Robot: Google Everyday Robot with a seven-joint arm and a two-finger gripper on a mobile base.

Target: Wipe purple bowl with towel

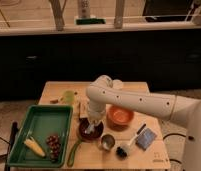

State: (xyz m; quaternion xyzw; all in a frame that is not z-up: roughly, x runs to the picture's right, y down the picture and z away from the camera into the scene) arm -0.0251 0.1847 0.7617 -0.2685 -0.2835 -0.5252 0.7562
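The purple bowl (pixel 86 132) sits on the wooden table (pixel 144 156), right of the green tray. My white arm reaches down from the right and my gripper (pixel 91 125) is above the bowl, holding a pale towel (pixel 92 123) that hangs into it. The towel is mostly hidden under the gripper.
A green tray (pixel 41 123) with a corn cob (pixel 34 147) and grapes (pixel 53 145) lies at the left. An orange bowl (pixel 120 116), a metal cup (pixel 107 142), a brush (pixel 129 144), a blue sponge (pixel 145 138), a green cup (pixel 68 96) and a green utensil (pixel 73 152) surround the purple bowl.
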